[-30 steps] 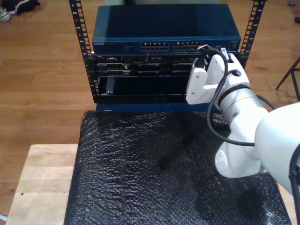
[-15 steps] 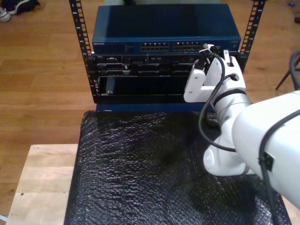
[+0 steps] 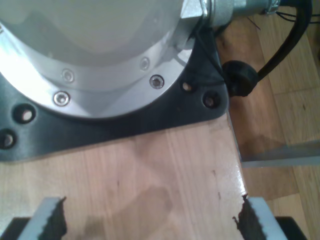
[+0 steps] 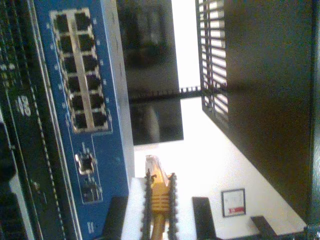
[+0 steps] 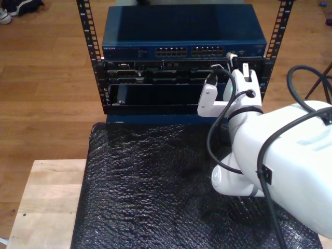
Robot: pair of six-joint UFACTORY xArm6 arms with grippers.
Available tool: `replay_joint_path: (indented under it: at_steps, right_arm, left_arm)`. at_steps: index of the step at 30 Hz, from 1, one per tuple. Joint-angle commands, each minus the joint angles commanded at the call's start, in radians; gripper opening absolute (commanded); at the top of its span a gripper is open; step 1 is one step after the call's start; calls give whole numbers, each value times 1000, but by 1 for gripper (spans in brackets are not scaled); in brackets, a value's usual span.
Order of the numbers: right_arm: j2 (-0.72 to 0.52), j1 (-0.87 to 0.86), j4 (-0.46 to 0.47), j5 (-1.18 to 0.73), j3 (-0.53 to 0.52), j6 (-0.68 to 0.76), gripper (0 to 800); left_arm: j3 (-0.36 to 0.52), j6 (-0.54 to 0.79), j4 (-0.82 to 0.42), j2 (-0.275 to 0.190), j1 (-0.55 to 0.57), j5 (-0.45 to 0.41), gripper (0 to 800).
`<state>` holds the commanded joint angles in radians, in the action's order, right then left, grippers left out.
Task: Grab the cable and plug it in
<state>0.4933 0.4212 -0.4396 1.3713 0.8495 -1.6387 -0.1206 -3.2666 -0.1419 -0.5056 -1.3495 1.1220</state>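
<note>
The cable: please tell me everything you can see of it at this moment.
The cable is thin and yellow-orange, with a ribbed boot and a small clear plastic plug at its tip. My second gripper is shut on it, toothed black pads pressing the boot from both sides, and the plug sticks out past them. The tip hangs free beside the blue switch, close to its ports, touching nothing. The rest of the cable is hidden.
</note>
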Motion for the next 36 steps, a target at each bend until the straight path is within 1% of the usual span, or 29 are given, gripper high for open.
replay_joint_path:
  at_steps: [5,16,21,26,30,36]
  right_arm:
    - [46,14,-46,23,55,-29,0]
    - [126,21,-78,40,149,-37,0]
    - [149,21,-95,43,175,-40,0]
    - [163,23,-98,41,186,-92,0]
    - [175,23,-100,41,209,-97,0]
    - [178,23,-97,35,213,-97,0]
  left_arm:
    - [0,0,0,0,-2,0,800]
    - [0,0,0,0,0,0,800]
    - [0,0,0,0,0,0,800]
    - [0,0,0,0,0,0,800]
    - [0,0,0,0,0,0,800]
    - [0,0,0,0,0,0,800]
